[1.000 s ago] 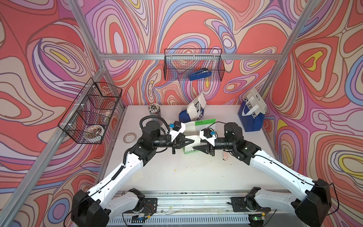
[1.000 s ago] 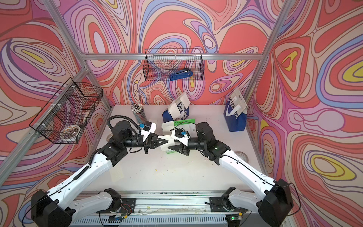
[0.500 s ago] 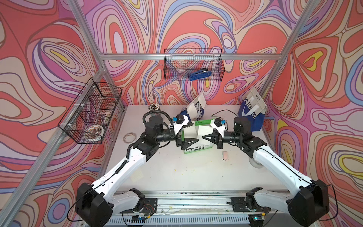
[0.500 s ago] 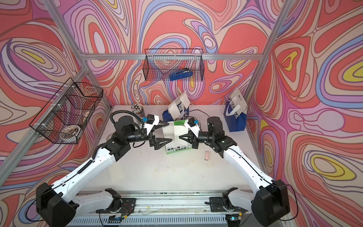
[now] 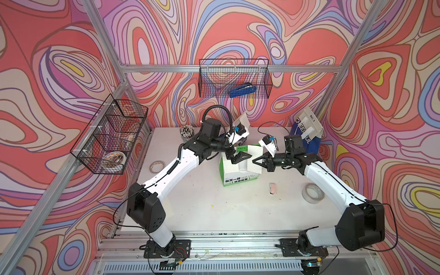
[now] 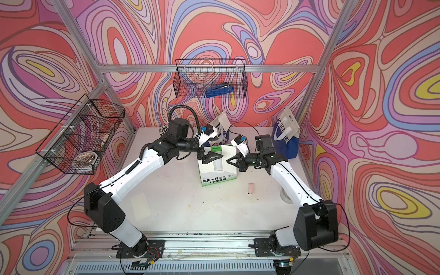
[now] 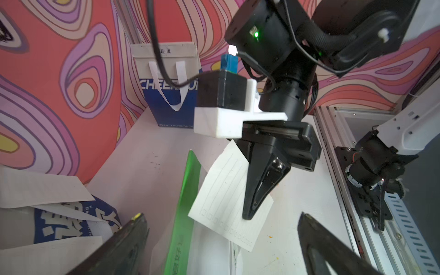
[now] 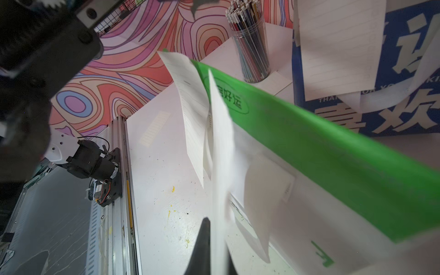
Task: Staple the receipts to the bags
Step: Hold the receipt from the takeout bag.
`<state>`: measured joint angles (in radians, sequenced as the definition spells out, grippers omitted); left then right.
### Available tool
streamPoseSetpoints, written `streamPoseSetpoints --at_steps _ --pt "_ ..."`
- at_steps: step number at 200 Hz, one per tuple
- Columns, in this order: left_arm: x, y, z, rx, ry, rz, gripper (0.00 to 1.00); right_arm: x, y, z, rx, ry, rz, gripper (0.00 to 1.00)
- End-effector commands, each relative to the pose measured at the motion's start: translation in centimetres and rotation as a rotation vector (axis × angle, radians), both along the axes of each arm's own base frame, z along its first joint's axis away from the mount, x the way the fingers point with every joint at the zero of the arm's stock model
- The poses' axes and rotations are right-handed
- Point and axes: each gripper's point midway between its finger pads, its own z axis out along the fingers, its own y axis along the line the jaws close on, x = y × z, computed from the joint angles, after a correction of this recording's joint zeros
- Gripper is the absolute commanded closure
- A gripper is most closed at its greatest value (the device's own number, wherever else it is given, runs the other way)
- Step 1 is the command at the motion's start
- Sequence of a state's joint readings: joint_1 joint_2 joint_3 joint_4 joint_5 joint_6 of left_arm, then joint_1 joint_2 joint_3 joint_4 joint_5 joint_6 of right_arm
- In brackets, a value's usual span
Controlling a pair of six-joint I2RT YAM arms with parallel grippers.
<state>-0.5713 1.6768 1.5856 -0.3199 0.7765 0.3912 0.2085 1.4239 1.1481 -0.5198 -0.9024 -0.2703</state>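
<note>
Obs. Your right gripper (image 7: 248, 214) is pinched together on 1 receipt (image 7: 221, 190). It is a thin white slip with faint ruled lines and a row of small print along 1 edge. It hangs just beside the green top band of the green-white bag (image 5: 240, 179). Your left gripper (image 5: 241, 158) has its fingers (image 7: 133, 238) spread wide, gripping nothing. In both top views it overlaps the bag's white face and points at the right gripper.

Green-white bag: near mid-table, dark Chinese print along the edge nearest the arm bases. Behind it sits the blue-white bag (image 8: 404, 114) with big white characters and a second receipt (image 8: 338, 47) on its face. Behind it on the right arm's side, the CHEERFUL bag (image 5: 307, 140) stands in the corner, its white straps showing.

Surface: white table (image 5: 214, 209), speckled and flecked yellow. Walls are swirled red and purple. A blue stapler (image 5: 242, 90) lies in the wire basket (image 5: 214, 81) on the wall behind the bag. A third receipt (image 6: 140, 207) lies flat, well in front of the bag on the left arm's side.

Unclear: the right wrist view is blurred around the held slip. You can still tell that the green-white bag stands upright. The left arm hides most of the blue-white bag in both top views.
</note>
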Motion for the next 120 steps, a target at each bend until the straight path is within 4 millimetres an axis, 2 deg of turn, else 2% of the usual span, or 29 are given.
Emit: streamPoseSetpoints --at_steps 1,31,48,56,69,101,111,120 --pt "0.0 -0.2 -0.8 0.066 -0.004 -0.025 0.02 0.5 -0.1 -1.1 -0.029 0.056 0.014 1.00" --pt "1.8 -0.4 -2.3 0.133 0.013 0.012 0.13 1.6 0.4 -1.5 -0.024 0.098 0.047 1.00" --pt "2.5 -0.6 -2.5 0.150 0.019 0.025 0.16 2.2 0.4 -1.5 -0.031 0.085 0.038 1.00" --pt "2.8 -0.7 -2.4 0.150 0.019 0.032 0.22 2.4 0.4 -1.5 -0.031 0.082 0.034 1.00" --pt "3.4 -0.8 -2.5 0.156 0.022 0.055 0.37 2.5 0.3 -1.5 -0.029 0.086 0.032 1.00" --pt "3.3 -1.4 -2.9 0.149 0.053 0.020 0.38 2.6 0.0 -2.3 -0.026 0.112 0.021 1.00" --pt "3.1 -1.6 -3.0 0.144 0.062 0.005 0.41 2.8 -0.1 -2.3 -0.019 0.115 0.013 1.00" --pt "3.1 -1.7 -3.2 0.146 0.065 0.000 0.49 2.8 -0.2 -2.2 -0.010 0.116 0.012 1.00"
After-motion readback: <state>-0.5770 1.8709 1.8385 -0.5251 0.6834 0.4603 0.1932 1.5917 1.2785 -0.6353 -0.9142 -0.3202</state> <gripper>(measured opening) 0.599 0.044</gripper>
